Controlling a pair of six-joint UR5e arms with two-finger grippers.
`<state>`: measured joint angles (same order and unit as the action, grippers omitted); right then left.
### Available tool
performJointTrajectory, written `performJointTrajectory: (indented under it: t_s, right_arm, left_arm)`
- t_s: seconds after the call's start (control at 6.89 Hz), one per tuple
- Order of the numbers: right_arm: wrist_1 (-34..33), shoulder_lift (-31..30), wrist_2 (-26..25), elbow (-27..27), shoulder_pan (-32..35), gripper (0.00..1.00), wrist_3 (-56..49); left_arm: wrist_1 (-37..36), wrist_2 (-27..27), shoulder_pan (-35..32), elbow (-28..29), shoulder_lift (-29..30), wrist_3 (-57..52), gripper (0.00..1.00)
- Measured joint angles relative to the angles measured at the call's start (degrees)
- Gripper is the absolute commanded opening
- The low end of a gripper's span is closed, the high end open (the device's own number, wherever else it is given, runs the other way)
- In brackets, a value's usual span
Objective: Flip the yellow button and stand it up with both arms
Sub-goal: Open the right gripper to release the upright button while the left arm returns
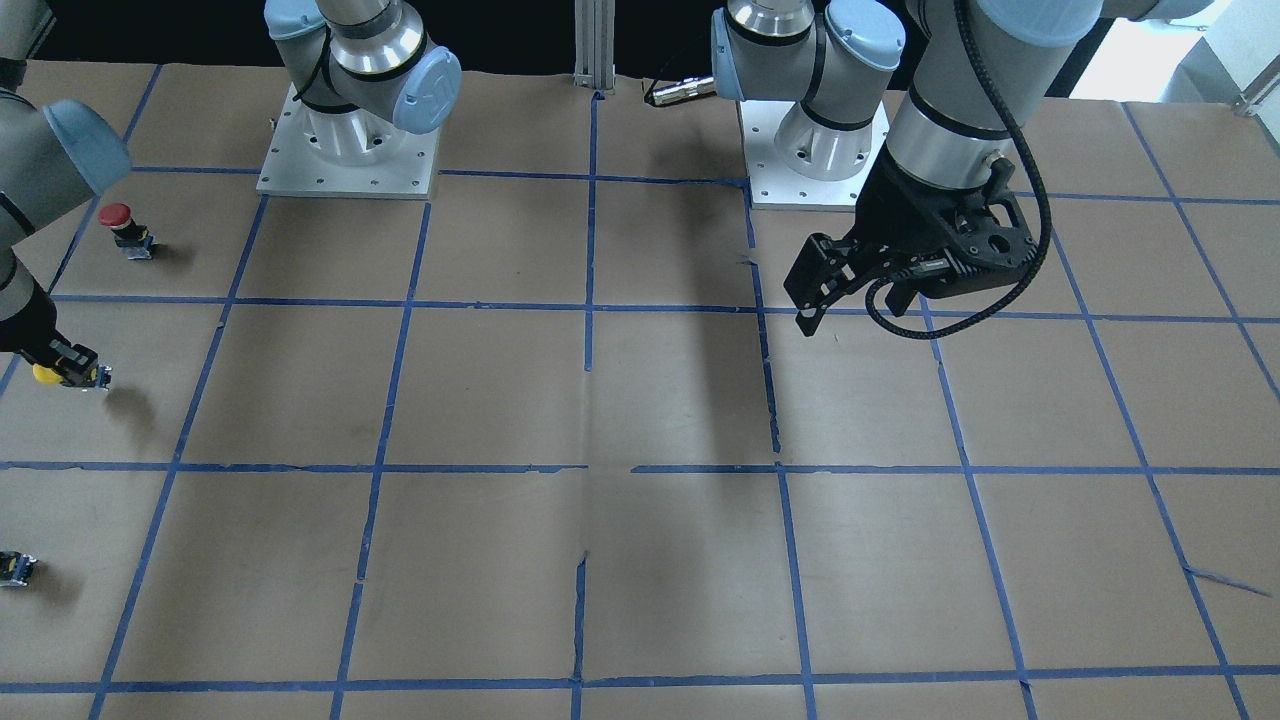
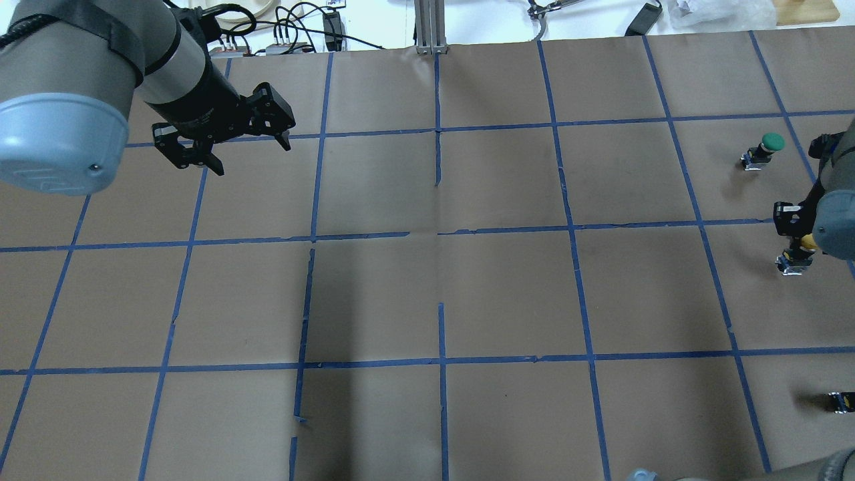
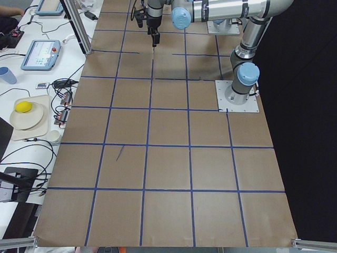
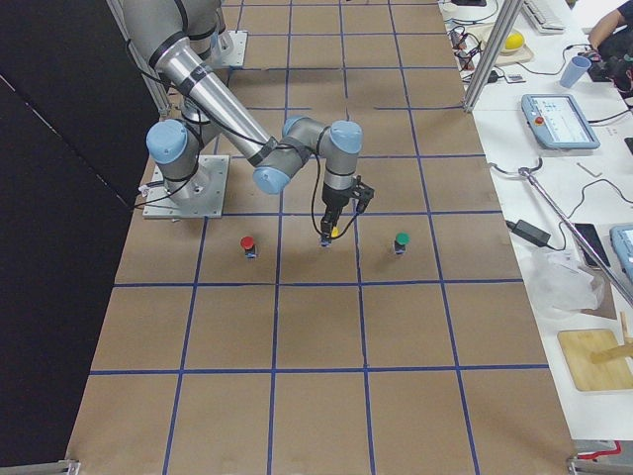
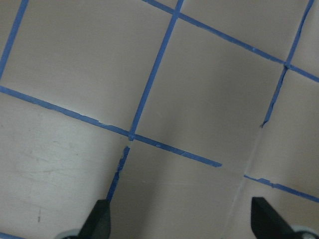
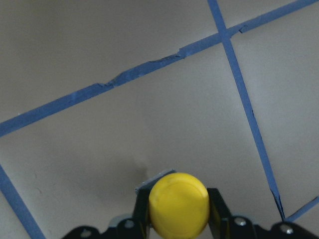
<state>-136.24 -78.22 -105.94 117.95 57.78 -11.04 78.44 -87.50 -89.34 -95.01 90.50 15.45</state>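
The yellow button (image 6: 178, 203) sits between my right gripper's (image 6: 178, 211) fingers, with its yellow cap toward the wrist camera and its grey base toward the paper. It hangs low over the table at the robot's far right, seen in the front view (image 1: 45, 375), the overhead view (image 2: 807, 242) and the right side view (image 4: 334, 234). My right gripper (image 1: 65, 372) is shut on it. My left gripper (image 2: 220, 143) is open and empty, held above the table on the robot's left. It also shows in the front view (image 1: 830, 290) and in its own wrist view (image 5: 182, 221).
A red-capped button (image 1: 118, 215) stands near the right arm's base side. A green-capped button (image 2: 771, 141) stands beyond the right gripper. Brown paper with a blue tape grid (image 2: 437, 234) covers the table.
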Motion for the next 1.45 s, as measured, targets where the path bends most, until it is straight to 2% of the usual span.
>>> performJointTrajectory:
  t_s: [0.29, 0.58, 0.87, 1.02, 1.16, 1.31, 1.45]
  right_arm:
    - [-4.61, -2.62, 0.67, 3.81, -0.51, 0.02, -3.0]
    - [-6.09, -2.96, 1.23, 4.75, -1.6, 0.01, -4.16]
    - [-8.18, -2.36, 1.33, 5.38, -2.35, 0.04, -4.55]
    - [-9.06, -1.99, 1.32, 5.85, -2.63, 0.17, -4.59]
    - [-9.51, -1.64, 1.27, 6.01, -2.78, 0.36, -4.79]
    - [-10.1, -1.44, 1.19, 6.02, -2.81, 0.66, -5.23]
    - [-10.91, -1.3, 1.15, 6.03, -2.84, 0.78, -5.55]
  left_arm:
    - [7.67, -1.24, 0.03, 2.78, -1.37, -4.62, 1.0]
    - [13.94, -1.49, 0.55, 4.74, -2.62, -8.09, 1.0]
    - [16.95, -2.12, 1.02, 5.84, -2.26, -11.18, 1.0]
    - [17.18, -2.25, 1.04, 6.16, -1.88, -11.52, 1.0]
    - [17.24, -2.37, 1.03, 6.27, -1.73, -11.63, 1.0]
    - [17.26, -2.52, 1.06, 6.4, -1.77, -11.66, 1.0]
    - [17.33, -2.69, 1.03, 6.48, -1.96, -11.67, 1.0]
